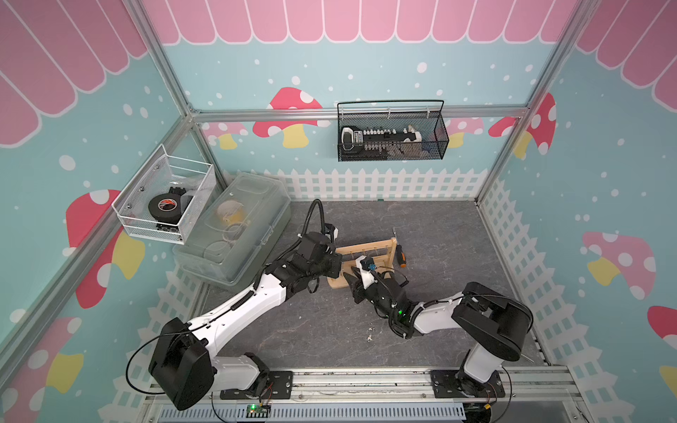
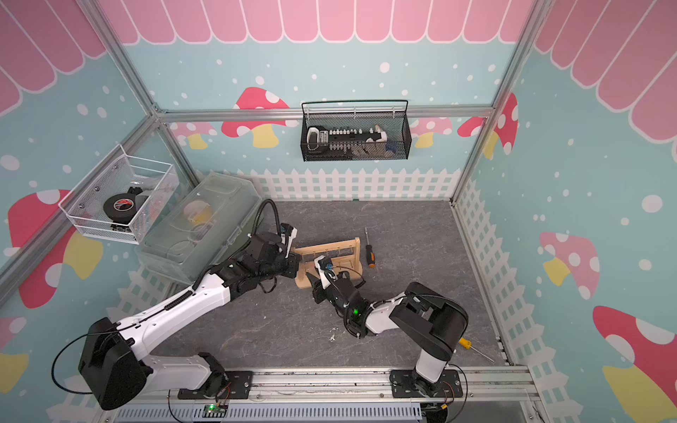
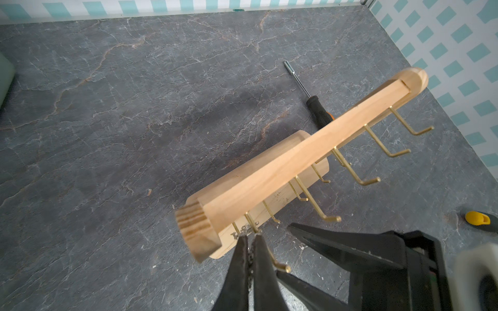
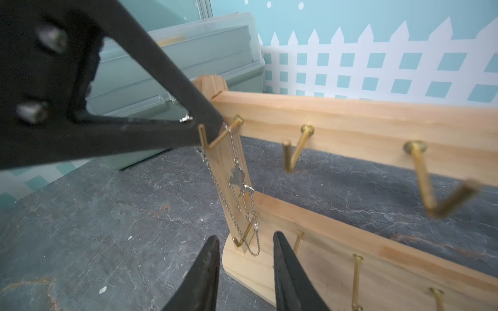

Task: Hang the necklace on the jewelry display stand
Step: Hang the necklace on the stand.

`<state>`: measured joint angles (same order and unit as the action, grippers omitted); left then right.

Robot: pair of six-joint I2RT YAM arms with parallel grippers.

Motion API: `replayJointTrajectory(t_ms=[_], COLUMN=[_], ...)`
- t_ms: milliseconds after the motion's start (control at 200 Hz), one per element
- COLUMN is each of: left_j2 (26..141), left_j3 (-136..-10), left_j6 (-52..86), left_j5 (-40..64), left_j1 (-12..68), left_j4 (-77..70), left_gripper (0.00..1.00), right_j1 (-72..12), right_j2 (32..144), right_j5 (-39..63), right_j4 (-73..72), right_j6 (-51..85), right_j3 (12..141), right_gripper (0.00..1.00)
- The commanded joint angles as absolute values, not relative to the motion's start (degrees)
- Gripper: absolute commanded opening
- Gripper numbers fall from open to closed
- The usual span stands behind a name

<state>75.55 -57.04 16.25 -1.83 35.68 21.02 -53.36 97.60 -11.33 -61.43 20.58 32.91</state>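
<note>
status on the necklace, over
left gripper shut on necklace, right gripper open by stand. necklace over end peg, hanging past lower peg. nothing blocking.

Pale raw wood on the stand (image 4: 350,113), matt, grain showing. The pegs (image 4: 292,150) are shiny brass-coloured metal. The necklace (image 4: 237,194) is fine silvery metal chain. The bench (image 3: 134,107) is dark grey, stone-look, matt. My left claw (image 3: 250,237) and right claw (image 4: 245,235) look matt black plastic, scuffed. The box (image 4: 175,67) is cloudy clear plastic.
</note>
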Motion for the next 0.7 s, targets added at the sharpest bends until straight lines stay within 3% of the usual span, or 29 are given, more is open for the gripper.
replayJointTrajectory(t_ms=[0, 695], left_j2=[76.16, 75.68], left_j3=[-58.56, -58.20], left_j6=[15.56, 15.27], left_j5=[-0.90, -0.63], left_j1=[35.41, 35.15], left_j4=[21.32, 21.27], left_gripper=[0.00, 0.00], right_j1=[-53.76, -53.72], right_j2=[99.11, 103.97], right_j5=[-12.77, -16.76], right_j4=[-66.23, -69.20], right_j6=[20.41, 19.50], right_j3=[35.17, 39.16], right_gripper=[0.35, 0.36])
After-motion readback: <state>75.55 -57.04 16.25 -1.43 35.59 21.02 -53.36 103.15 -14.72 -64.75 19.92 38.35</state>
